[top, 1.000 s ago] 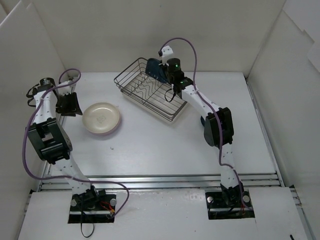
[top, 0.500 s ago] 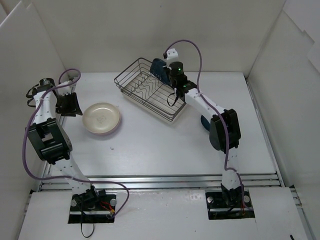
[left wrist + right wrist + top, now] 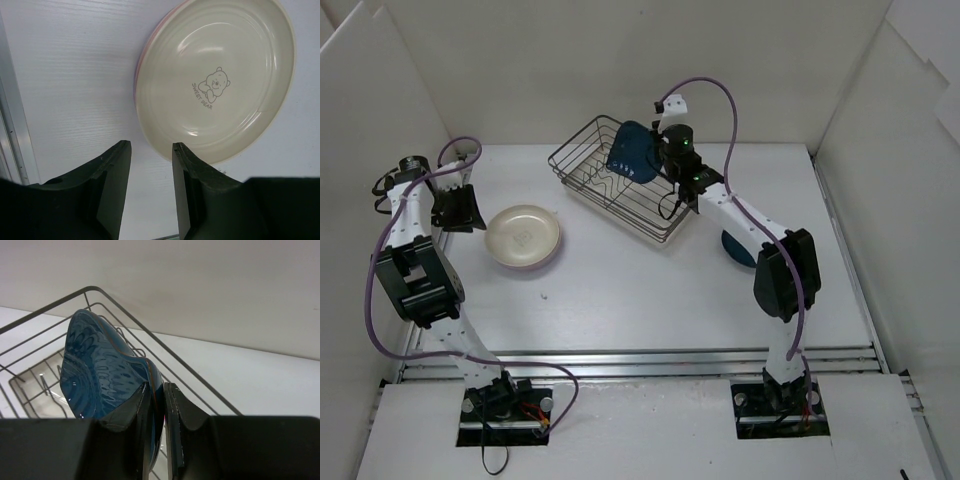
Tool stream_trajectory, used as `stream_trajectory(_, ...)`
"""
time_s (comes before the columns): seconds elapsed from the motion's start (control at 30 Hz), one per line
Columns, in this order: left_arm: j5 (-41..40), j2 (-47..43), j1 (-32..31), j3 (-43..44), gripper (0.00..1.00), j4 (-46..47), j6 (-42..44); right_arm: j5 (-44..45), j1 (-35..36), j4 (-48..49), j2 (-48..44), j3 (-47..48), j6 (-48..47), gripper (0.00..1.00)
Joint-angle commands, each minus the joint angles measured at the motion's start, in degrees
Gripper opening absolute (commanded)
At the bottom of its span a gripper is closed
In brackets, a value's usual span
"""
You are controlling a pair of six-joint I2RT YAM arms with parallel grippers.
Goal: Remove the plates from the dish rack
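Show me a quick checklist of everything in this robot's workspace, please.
Surface: white table, metal rail at its near edge.
Job's things: dish rack at the far side; dark blue plate tilted above its far end; cream plate lying left, pink rim beneath; another blue plate partly under the right arm.
Clutter: nothing seen.
Grippers: right gripper shut on the dark blue plate; left gripper open, empty, beside the cream plate.
Cables: purple cables loop along both arms.
Surroundings: white walls on three sides.

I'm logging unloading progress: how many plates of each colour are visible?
Dark blue plates: 2, the held plate in the right hand, the other plate beside that arm.
Cream plate: 1
Pink plate beneath it: 1
Total: 4
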Motion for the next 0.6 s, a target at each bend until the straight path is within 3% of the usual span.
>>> stream_trajectory(0.0,1.1,-2.5,0.4,2.3,0.38,-0.1,0.6,1.0,-0.1,13.1,-8.0,1.0,5.8,0.0)
stream_trajectory(0.13,1.4,-2.5,0.4,2.5,0.38,-0.1,0.4,2.3,-0.4,11.7,-8.1,0.4,9.0,0.0)
stream_trajectory(0.57,2.3,-2.9,0.4,2.7,0.38,0.0,0.2,6.8,-5.3,12.2,-15.6,-7.7,35.1,0.0)
